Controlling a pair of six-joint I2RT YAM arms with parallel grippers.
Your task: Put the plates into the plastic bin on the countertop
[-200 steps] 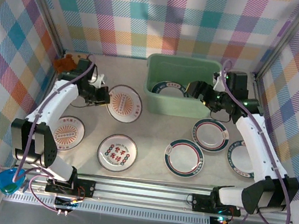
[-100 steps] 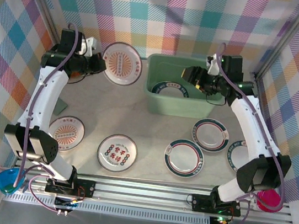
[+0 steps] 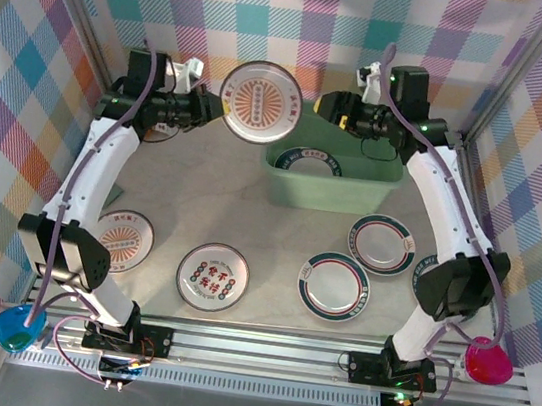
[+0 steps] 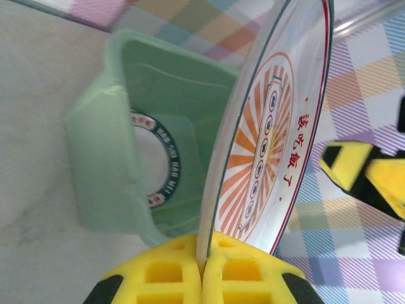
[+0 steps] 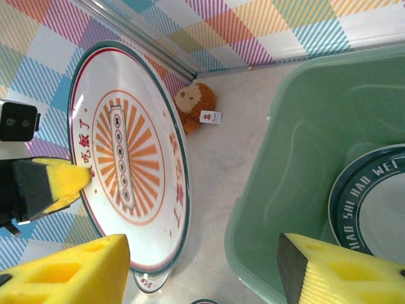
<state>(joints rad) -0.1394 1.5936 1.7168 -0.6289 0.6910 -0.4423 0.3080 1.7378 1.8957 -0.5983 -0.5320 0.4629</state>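
The left fingers (image 3: 215,105) are clamped on the left rim of a red-orange sunburst plate (image 3: 260,101). They hold it on edge in the air beside the far-left corner of the plastic bin (image 3: 373,193) at the far side of the table (image 3: 268,225). The right fingers (image 3: 329,106) stand apart with nothing between them, just right of the raised plate — whether they touch it I cannot tell. A teal-rimmed plate (image 3: 307,161) lies in the bin, partly hidden by its near wall, and other plates (image 3: 212,276) lie on the table nearer the arms — one on the right is mostly covered by the right arm.
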